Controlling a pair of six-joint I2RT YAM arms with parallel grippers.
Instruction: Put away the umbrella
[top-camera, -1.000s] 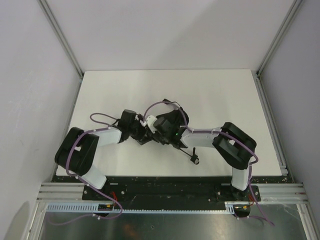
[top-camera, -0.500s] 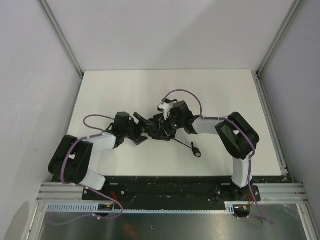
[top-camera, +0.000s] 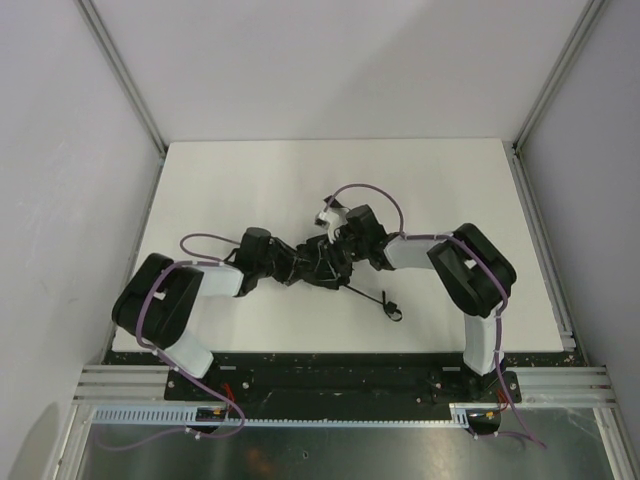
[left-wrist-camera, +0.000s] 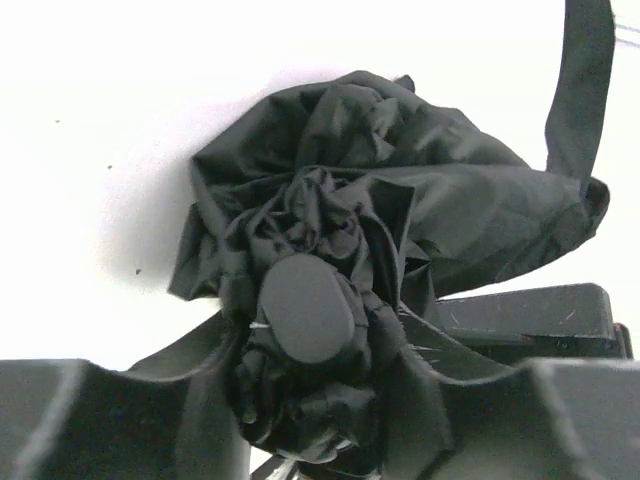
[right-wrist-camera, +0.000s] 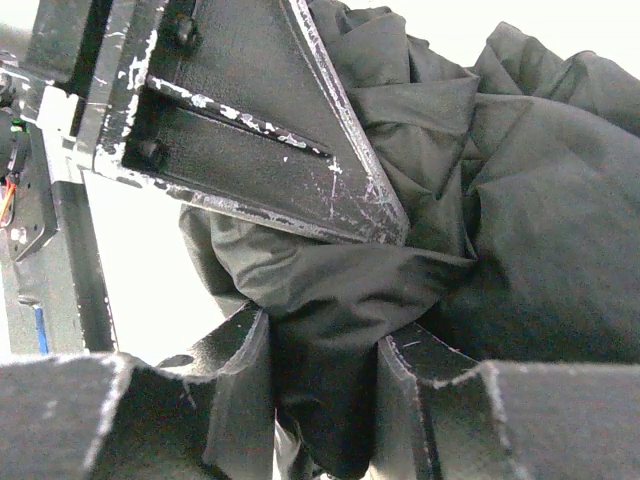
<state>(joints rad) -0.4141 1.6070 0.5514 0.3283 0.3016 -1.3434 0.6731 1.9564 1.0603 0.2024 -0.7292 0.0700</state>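
R pincer (right-wrist-camera: 325, 395) pinches umbrella (right-wrist-camera: 520, 200) cloth; L pincer (left-wrist-camera: 318, 420) grips the bunched top btw its jaws. Best press folds tight twd R pincer, w/o snagging loose cloth

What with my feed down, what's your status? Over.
Right end effector shut on umbrella. Left end effector around its bunched end, grip unclear. Umbrella collapsed, crumpled. Strap loose on table.

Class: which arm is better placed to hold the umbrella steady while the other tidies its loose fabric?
Likely right. The right gripper has a fold of the umbrella pinched between its fingers; the left gripper merely brackets the bundled tip, grip unclear.
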